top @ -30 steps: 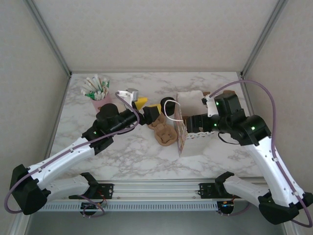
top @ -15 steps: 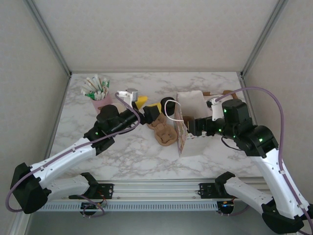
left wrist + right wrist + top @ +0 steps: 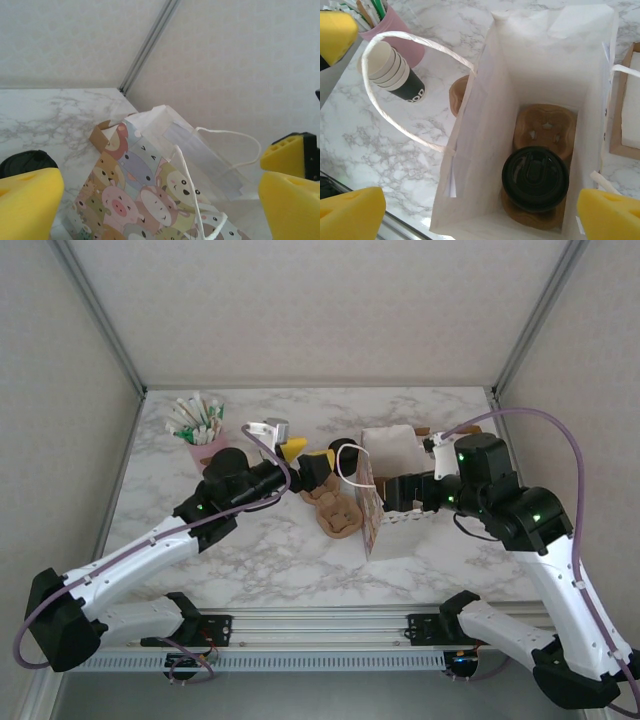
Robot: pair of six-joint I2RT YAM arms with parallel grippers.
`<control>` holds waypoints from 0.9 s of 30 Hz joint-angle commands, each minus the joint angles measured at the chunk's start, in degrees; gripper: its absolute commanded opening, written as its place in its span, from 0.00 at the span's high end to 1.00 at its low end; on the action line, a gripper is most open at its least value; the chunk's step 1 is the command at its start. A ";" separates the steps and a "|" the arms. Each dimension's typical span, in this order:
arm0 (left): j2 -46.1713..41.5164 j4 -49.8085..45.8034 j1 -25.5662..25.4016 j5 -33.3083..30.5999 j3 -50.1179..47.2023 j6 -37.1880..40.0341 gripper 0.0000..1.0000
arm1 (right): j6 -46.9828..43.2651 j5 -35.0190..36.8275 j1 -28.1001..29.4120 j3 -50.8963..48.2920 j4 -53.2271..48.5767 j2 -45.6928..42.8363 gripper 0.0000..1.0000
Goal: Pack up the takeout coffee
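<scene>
Well, the takeout coffee (image 3: 535, 178) shows a round black lid; left tool (image 3: 160, 200) and right tool (image 3: 480, 215) gape wide.

Right wrist view: takeout coffee (image 3: 535, 178) lid up, cup body hidden beneath. Cardboard carrier (image 3: 545, 125) partly covered by it. Left wrist view: paper bag (image 3: 145, 192) base cut off at lower edge.

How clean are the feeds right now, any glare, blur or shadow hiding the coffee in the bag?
Right wrist: sharp and evenly lit, the takeout coffee's lid clear in the paper bag, only mildly shaded; the near yellow pads are soft. Left wrist: the bag's print is crisp, its pads blurred. Top external: flat light, faint shadows, the bag's white inside washed out.
</scene>
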 commanded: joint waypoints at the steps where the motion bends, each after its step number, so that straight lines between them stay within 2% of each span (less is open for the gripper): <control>1: -0.24 -2.36 -0.96 2.26 2.78 0.11 0.00 | 2.09 -0.96 0.42 3.17 -3.09 1.46 0.01; 8: -0.67 -5.70 -1.75 1.93 4.50 0.83 0.00 | 3.77 -2.47 0.46 4.84 -5.42 3.56 0.01; 18: -1.03 -8.27 -3.08 -1.78 4.78 -0.39 0.00 | 6.17 -3.72 0.41 3.86 -6.61 3.18 0.01; 27: -3.63 -9.63 -3.49 -5.30 3.96 -1.00 0.00 | 8.53 -0.33 0.40 4.65 -6.47 0.48 0.01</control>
